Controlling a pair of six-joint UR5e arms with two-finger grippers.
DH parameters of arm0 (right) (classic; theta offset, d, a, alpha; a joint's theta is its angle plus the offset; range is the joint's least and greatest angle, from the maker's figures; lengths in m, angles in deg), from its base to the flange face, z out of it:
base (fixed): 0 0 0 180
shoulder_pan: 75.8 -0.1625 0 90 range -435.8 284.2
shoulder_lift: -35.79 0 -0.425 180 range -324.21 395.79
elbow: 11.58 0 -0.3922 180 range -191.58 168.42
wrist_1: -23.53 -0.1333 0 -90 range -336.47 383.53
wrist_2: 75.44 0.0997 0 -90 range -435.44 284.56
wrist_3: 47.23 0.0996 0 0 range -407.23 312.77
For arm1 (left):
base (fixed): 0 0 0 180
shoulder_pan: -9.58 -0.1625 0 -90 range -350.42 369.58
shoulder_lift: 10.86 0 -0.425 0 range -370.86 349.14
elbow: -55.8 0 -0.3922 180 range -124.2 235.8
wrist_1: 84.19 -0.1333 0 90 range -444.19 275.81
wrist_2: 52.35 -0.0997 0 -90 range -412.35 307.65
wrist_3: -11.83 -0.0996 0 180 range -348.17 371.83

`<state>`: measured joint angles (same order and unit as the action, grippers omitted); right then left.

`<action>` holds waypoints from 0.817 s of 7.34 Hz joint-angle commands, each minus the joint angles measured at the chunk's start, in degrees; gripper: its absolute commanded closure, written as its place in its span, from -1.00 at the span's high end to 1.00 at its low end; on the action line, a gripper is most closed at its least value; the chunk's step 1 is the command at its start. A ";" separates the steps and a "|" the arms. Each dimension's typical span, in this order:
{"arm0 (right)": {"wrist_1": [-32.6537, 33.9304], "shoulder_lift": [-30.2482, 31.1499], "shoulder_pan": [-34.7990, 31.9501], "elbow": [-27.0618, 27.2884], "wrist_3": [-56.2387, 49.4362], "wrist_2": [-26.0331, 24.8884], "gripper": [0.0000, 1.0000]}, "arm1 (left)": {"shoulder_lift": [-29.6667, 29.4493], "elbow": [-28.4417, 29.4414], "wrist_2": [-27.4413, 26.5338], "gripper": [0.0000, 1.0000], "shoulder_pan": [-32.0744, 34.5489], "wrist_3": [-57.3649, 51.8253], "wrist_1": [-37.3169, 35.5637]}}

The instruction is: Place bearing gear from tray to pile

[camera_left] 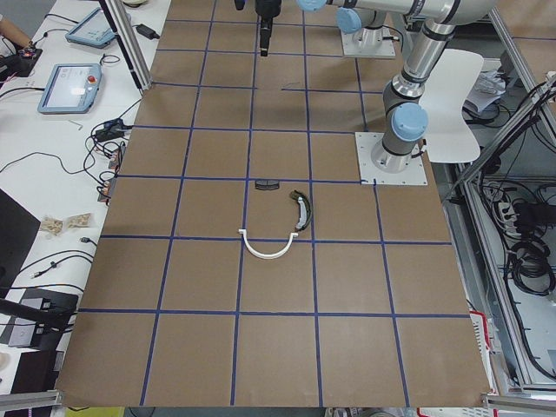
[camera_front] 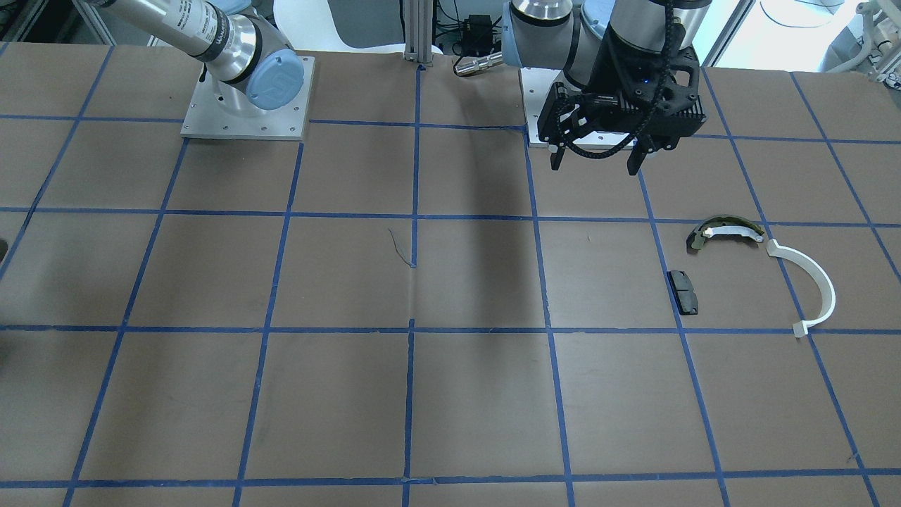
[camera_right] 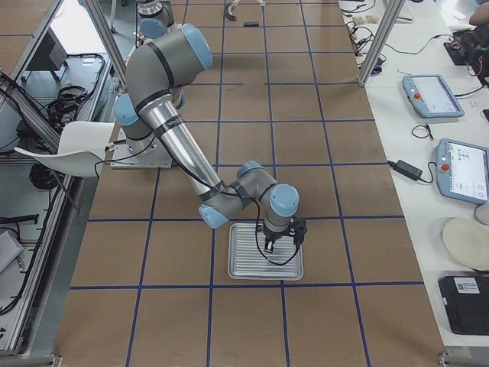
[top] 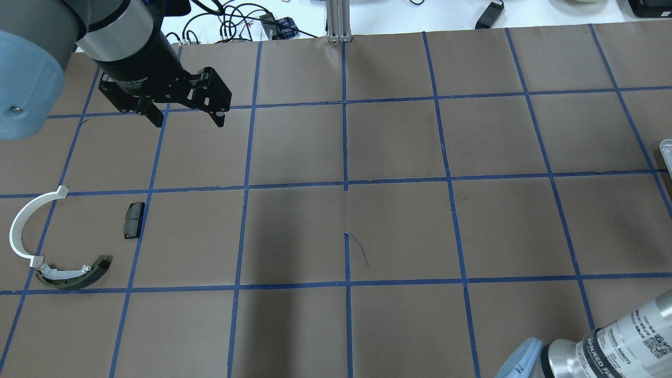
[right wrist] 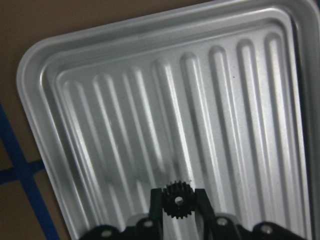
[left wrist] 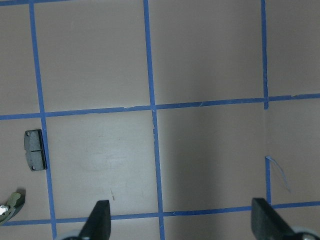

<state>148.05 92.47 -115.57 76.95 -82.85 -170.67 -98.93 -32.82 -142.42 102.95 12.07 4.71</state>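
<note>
The surface (top: 399,220) is flat brown paper marked into squares with blue tape. The tray (right wrist: 75,150) is shiny silver metal with long bumps and round corners. It lies well apart from the pile (camera_left: 301,213).

The left gripper (top: 188,122) hangs over the surface, its jaws spread wide and holding nothing.

In the pile, the half-ring (top: 14,233) is thin, white and curved. Just beside one end lies the bent shoe (top: 79,283), olive with a white inside. The pad (top: 134,220) is a small black block nearby.

The gear (right wrist: 178,200) is tiny, black and round, with teeth and a middle hole. The right gripper (camera_right: 280,246) has its jaws pinching it over the tray. Only the right wrist view shows the gear.
</note>
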 commanded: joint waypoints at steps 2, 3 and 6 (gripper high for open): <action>-14.18 9.92 -7.12 0.24 8.25 0.49 -1.00 | 0.00 -0.06 -0.02 1.00 0.06 -0.06 -0.04; -18.23 12.64 -12.73 0.41 13.94 0.58 -1.00 | 0.00 -0.06 -0.02 1.00 -0.02 -0.06 0.04; -19.85 14.34 -34.42 1.38 42.03 7.08 -1.00 | 0.00 0.03 -0.02 1.00 0.06 0.02 0.04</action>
<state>128.71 106.43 -140.90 77.92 -52.19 -165.50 -98.93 -32.81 -142.44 102.98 12.02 4.69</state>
